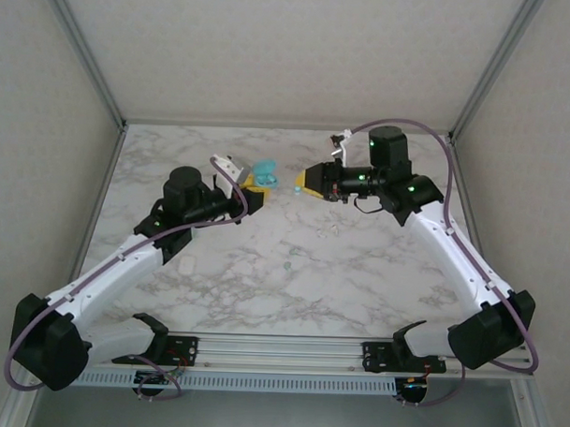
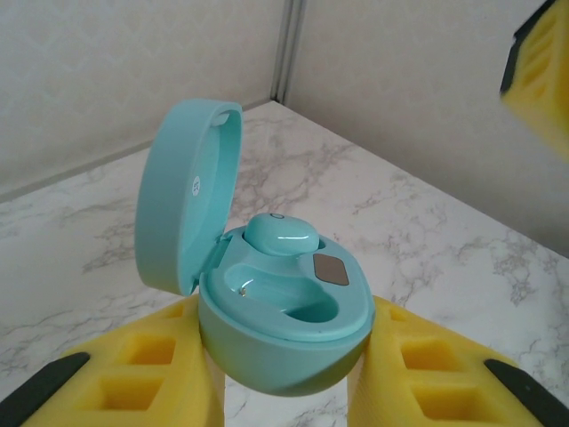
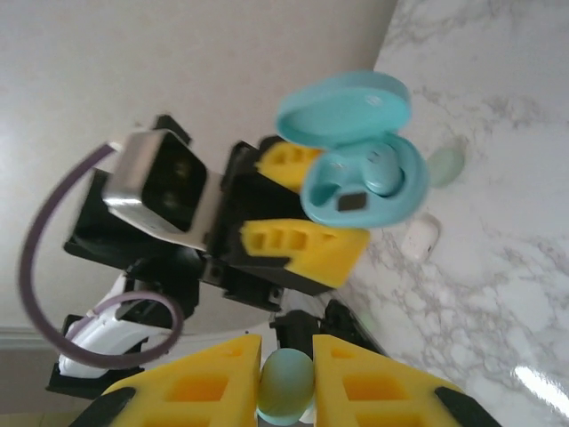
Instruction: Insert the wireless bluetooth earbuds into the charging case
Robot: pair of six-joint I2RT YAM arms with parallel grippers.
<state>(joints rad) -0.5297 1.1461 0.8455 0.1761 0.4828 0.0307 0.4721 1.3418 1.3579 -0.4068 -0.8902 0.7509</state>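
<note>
My left gripper (image 2: 284,342) is shut on the base of the teal charging case (image 2: 284,329), held above the table with its lid (image 2: 187,196) swung open. One teal earbud (image 2: 280,234) sits in the far socket; the near socket (image 2: 298,301) is empty. In the top view the case (image 1: 265,170) is at the left gripper (image 1: 258,186), and the right gripper (image 1: 305,183) faces it from a short gap. My right gripper (image 3: 286,351) is shut on a teal earbud (image 3: 286,382), pointing at the case (image 3: 360,173).
On the marble table (image 3: 498,294) below the case lie a pale mint earbud (image 3: 446,165) and a white earbud (image 3: 420,236). The left arm's camera block (image 3: 164,182) and purple cable are behind the case. Enclosure walls stand at the back and sides.
</note>
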